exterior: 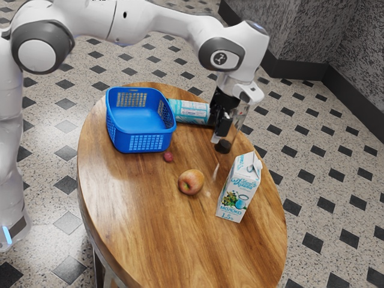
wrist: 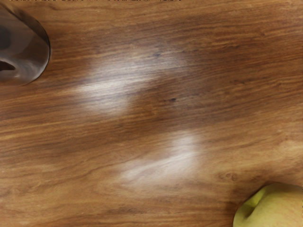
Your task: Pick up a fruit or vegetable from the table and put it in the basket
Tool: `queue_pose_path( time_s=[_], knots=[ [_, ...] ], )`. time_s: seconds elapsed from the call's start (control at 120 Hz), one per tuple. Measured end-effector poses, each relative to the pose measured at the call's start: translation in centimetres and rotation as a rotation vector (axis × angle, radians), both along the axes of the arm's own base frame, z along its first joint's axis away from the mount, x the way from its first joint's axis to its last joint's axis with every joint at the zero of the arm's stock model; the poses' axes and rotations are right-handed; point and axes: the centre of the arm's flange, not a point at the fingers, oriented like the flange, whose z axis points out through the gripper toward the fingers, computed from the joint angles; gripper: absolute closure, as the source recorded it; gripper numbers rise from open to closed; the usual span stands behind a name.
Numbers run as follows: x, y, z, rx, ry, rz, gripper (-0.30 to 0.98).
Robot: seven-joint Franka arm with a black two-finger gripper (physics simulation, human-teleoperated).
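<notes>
In the exterior view, my gripper (exterior: pixel 221 127) is low over the table's far side, beside a clear glass. The red-yellow apple (exterior: pixel 191 182) rests on the wood, apart from the hand. A small reddish fruit (exterior: pixel 168 156) lies close to the near wall of the blue basket (exterior: pixel 143 142). Nothing can be seen inside that basket. Part of the apple (wrist: pixel 272 208), yellow-green on this side, appears in the wrist view.
A milk carton (exterior: pixel 239 191) stands upright to the right of the apple in the exterior view. The glass, with its dark base (exterior: pixel 223 146), is close to my hand; part of the glass (wrist: pixel 23 47) appears in the wrist view. A light-blue cylinder (exterior: pixel 191 111) lies between basket and hand.
</notes>
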Motion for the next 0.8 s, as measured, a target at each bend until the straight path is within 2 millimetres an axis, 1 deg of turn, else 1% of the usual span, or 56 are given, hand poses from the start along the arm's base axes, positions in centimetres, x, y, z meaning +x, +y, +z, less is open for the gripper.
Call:
queue_pose_path(
  time_s=[0.167, 0.275, 0.333, 0.408, 0.483, 0.633, 0.733, 0.8],
  knots=[
    [-0.2, -1.2, -2.5, -0.004, -0.018, -0.021, 0.02],
    [-0.6, -2.0, -3.1, -0.009, -0.037, -0.033, 0.02],
    [-0.8, -3.0, -3.3, -0.012, -0.046, -0.050, 0.02],
    [-1.7, -4.2, -3.3, -0.016, -0.051, -0.072, 0.02],
    [-2.3, -5.1, -3.0, -0.019, -0.048, -0.090, 0.02],
    [-3.4, -6.8, -3.0, -0.027, -0.006, -0.119, 0.02],
    [-5.1, -7.7, -3.5, -0.028, 0.033, -0.138, 0.02],
    [-5.7, -8.3, -3.5, -0.028, 0.045, -0.151, 0.02]
  ],
)
